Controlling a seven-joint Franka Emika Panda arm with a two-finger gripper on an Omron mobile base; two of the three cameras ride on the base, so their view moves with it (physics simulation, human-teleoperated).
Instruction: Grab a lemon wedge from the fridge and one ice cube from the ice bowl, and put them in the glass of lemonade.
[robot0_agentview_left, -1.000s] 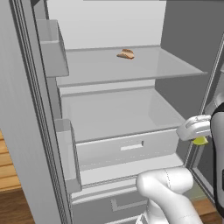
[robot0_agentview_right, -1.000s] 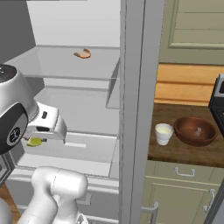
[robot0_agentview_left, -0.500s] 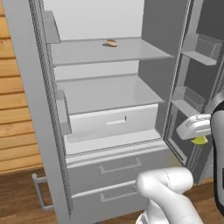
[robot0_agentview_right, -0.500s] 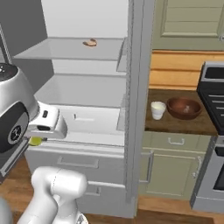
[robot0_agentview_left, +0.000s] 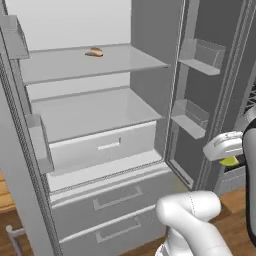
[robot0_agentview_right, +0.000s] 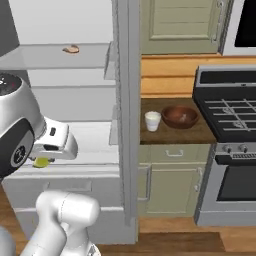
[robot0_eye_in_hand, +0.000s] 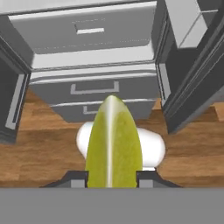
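**End effector holding the lemon wedge outside the open fridge**

Clamped between my end effector's (robot0_eye_in_hand: 112, 178) two dark fingertips (robot0_eye_in_hand: 75, 179) I see the lemon wedge (robot0_eye_in_hand: 113, 142), a yellow-green sliver standing on end with a pale ridge down its middle. From the left base camera the same wedge (robot0_agentview_left: 230, 161) peeks out just under the white hand, low at the right, in front of the open right-hand door. From the right base camera it shows as a small yellow spot (robot0_agentview_right: 41, 162) below the hand at the left.

Beyond the wedge I look down on the fridge (robot0_eye_in_hand: 94, 43): its inner drawer with a small pull, the two lower drawers under it, and both doors swung open to either side over a wooden floor (robot0_eye_in_hand: 39, 144). In the left base view the fridge (robot0_agentview_left: 95, 110) shows two grey shelves, and a tan-brown bun-like item (robot0_agentview_left: 94, 52) lies on the upper one, well away from my hand. The right door (robot0_agentview_left: 202, 95) carries two clear bins.

Off to the right of the fridge in the right base view, the glass of lemonade (robot0_agentview_right: 152, 120) stands on the wooden table (robot0_agentview_right: 172, 134), just beside the ice bowl (robot0_agentview_right: 180, 116), apart from it. A stove (robot0_agentview_right: 230, 145) sits directly to the right of that table, with green cabinet fronts (robot0_agentview_right: 170, 185) below and above.
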